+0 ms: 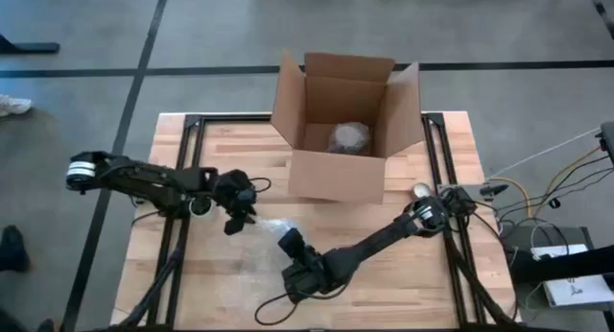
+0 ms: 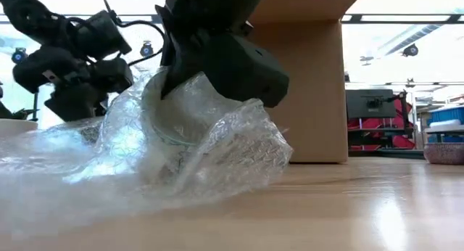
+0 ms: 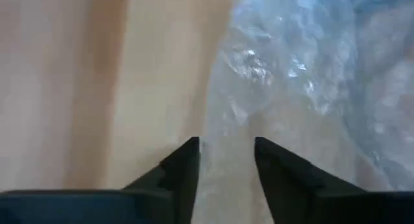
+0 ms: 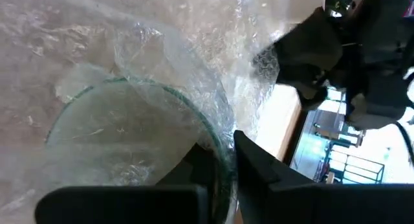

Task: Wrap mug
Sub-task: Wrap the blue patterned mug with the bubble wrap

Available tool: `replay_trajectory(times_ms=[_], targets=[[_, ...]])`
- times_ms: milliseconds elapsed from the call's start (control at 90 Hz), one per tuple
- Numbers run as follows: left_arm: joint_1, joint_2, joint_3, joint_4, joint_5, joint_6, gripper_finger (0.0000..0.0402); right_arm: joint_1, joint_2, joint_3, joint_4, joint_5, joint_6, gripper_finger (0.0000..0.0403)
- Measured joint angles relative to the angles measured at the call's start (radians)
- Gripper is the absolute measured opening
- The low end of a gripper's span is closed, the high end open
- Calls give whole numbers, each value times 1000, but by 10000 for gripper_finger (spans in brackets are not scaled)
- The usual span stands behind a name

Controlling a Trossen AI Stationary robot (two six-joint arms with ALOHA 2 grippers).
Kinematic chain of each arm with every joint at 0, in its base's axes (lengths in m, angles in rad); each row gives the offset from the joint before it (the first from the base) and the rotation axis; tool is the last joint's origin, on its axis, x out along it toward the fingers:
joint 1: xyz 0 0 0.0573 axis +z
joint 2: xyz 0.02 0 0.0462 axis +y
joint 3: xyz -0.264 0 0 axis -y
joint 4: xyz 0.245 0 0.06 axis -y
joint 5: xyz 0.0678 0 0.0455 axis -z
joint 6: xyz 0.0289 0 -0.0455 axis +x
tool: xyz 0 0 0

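Right gripper point(image 4: 223, 166) pinches wrapped mug point(image 4: 129, 140) on wooden table point(image 1: 432, 274).

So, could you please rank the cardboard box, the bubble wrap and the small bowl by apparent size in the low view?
1. Bubble wrap, though nearest the camera, so unsure against the box.
2. Cardboard box.
3. Small bowl, clearly smallest.

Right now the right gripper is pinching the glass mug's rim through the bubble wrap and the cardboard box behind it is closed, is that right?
Not quite: the cardboard box is open, flaps up, in the high view. The right gripper does pinch the glass mug rim through the bubble wrap.
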Motion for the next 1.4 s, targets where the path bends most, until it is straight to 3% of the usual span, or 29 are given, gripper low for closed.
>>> replay_trajectory(times_ms=[167,311,611,867,1100,1400], targets=[[0,-39,0,3,1,-27,200,-2,0,0,0,-1,1,18],[0,15,-2,18,26,-41,233,-3,0,0,1,-1,1,18],[2,273,1,273,-37,37,235,-8,0,0,3,-7,14,18],[0,352,5,280,-26,74,182,-10,0,0,1,-8,8,18],[-1,228,-3,188,-4,58,17,-14,0,0,1,-12,-5,18],[-43,-7,-5,77,1,-41,1,-26,-1,0,9,-36,-24,18]])
